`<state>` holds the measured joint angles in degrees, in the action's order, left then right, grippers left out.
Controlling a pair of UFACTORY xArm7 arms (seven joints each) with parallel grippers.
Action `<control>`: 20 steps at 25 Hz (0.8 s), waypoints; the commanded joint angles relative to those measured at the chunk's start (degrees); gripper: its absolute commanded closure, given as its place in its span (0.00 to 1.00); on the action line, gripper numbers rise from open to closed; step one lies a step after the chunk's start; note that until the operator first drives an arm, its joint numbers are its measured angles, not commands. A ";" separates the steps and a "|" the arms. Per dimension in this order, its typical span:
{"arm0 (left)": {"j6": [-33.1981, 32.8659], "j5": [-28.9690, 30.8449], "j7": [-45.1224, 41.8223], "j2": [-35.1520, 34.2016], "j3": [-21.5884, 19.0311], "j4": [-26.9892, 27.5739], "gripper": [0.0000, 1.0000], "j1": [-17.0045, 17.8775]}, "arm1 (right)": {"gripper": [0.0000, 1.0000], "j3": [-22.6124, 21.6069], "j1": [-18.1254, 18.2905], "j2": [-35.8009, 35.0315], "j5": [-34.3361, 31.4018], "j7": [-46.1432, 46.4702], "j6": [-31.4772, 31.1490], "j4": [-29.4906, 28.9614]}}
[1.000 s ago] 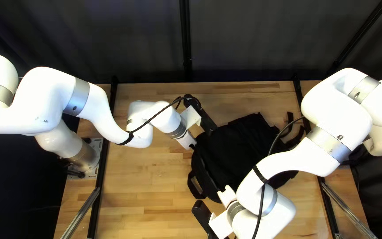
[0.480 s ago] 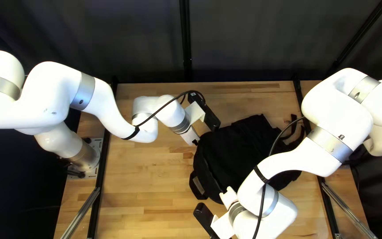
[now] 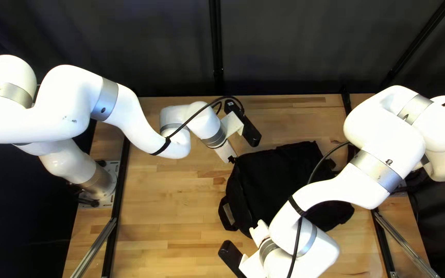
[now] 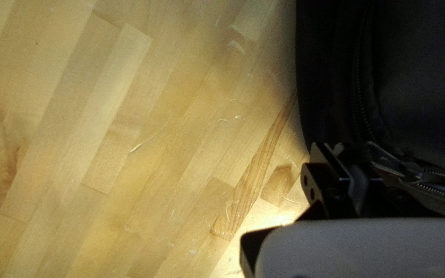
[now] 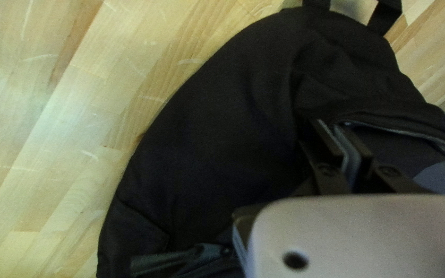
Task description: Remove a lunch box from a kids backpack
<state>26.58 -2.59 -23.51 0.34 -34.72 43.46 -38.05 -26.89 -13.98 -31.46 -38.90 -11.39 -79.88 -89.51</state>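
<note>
A black backpack (image 3: 279, 180) lies on the table between the arms. My left gripper (image 3: 232, 159) is at its upper left corner. In the left wrist view my left gripper (image 4: 342, 159) is shut on the backpack's edge, close beside a metal zipper pull (image 4: 393, 167). My right gripper (image 3: 258, 232) is at the backpack's near edge, fingertips hidden from above. In the right wrist view my right gripper (image 5: 338, 135) has its fingers nearly together with black cloth between them, beside an open zipper (image 5: 392, 128). No lunch box can be made out.
Bare wooden table (image 3: 171, 226) lies left of the backpack. My right arm (image 3: 336, 190) crosses above the bag's right part. A loop handle (image 3: 227, 216) sticks out at its left, and a bluish-grey surface (image 5: 441, 177) shows past my right gripper.
My left gripper has moved up and slightly right in the top view. My right arm has shifted a little left and down. The backpack's far edge has dropped slightly nearer.
</note>
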 commanded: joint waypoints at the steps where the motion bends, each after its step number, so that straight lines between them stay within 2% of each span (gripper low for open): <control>1: 0.16 -2.20 0.79 -1.82 -0.72 -1.07 0.00 0.88 | 1.00 0.06 0.27 0.30 -0.17 0.17 0.34 0.55; 6: 0.38 -6.56 2.30 -6.11 -1.75 -3.65 0.00 3.28 | 1.00 -0.15 1.31 0.51 0.32 3.72 -0.29 0.14; 13: -1.75 -10.20 2.70 -9.00 -2.85 -7.31 0.00 5.97 | 1.00 -2.00 4.72 4.81 3.85 10.95 0.50 4.83; 16: -3.49 -10.46 1.96 -8.43 -3.72 -8.07 0.00 6.63 | 1.00 -2.68 5.82 6.08 4.92 12.79 2.06 6.97; 20: -6.79 -6.84 -1.03 -3.78 -4.46 -7.24 0.00 5.80 | 1.00 -3.57 7.19 7.23 5.97 16.06 4.32 8.85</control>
<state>21.52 -11.49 -22.77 -5.99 -38.79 35.61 -31.79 -29.96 -7.63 -24.92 -33.53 2.89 -76.80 -81.72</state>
